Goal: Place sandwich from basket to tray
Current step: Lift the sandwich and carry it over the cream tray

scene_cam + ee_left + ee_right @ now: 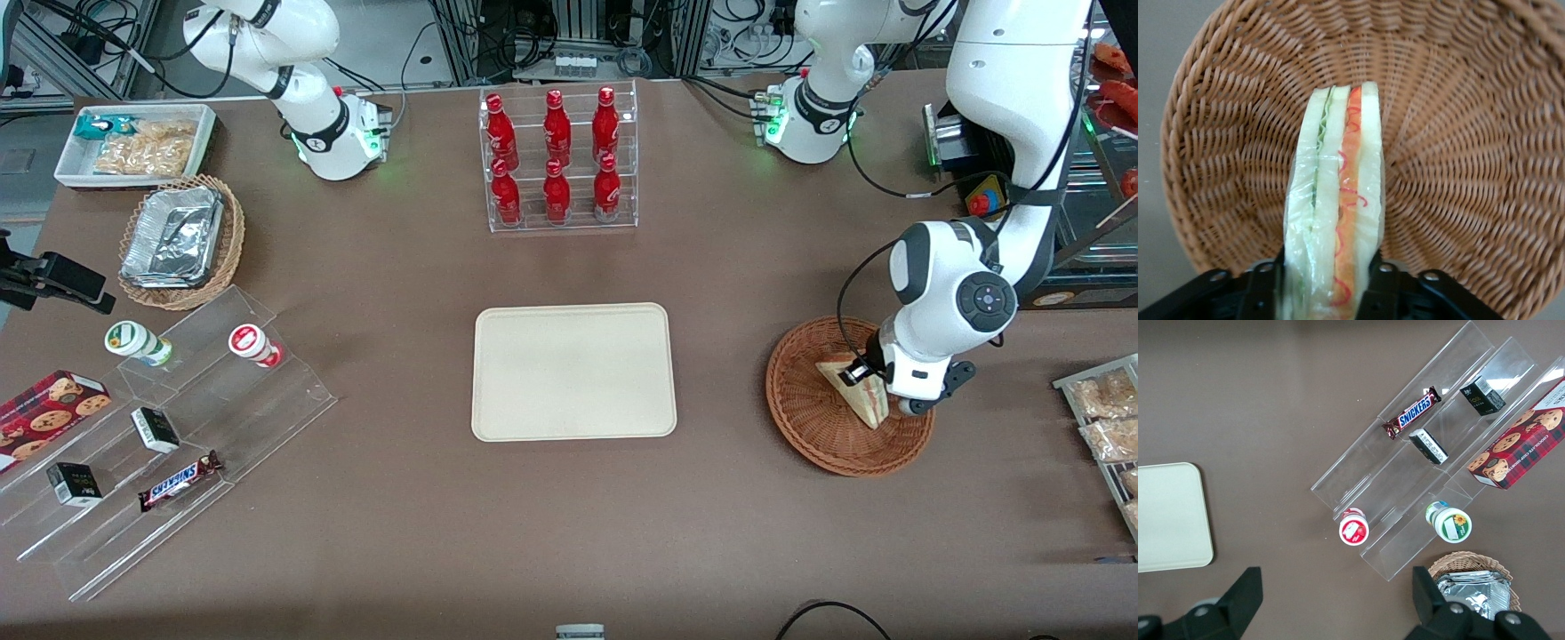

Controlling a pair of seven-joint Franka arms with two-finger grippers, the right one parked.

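The sandwich is a wrapped wedge of pale bread with green and red filling on its cut edge. It stands on edge in the reddish-brown wicker basket toward the working arm's end of the table. My gripper is over the basket, closing on the sandwich, one black finger beside each bread face. The beige tray lies flat at the table's middle with nothing on it.
A clear rack of red bottles stands farther from the front camera than the tray. Bagged snacks lie at the working arm's table edge. Toward the parked arm's end are clear stepped shelves and a foil-container basket.
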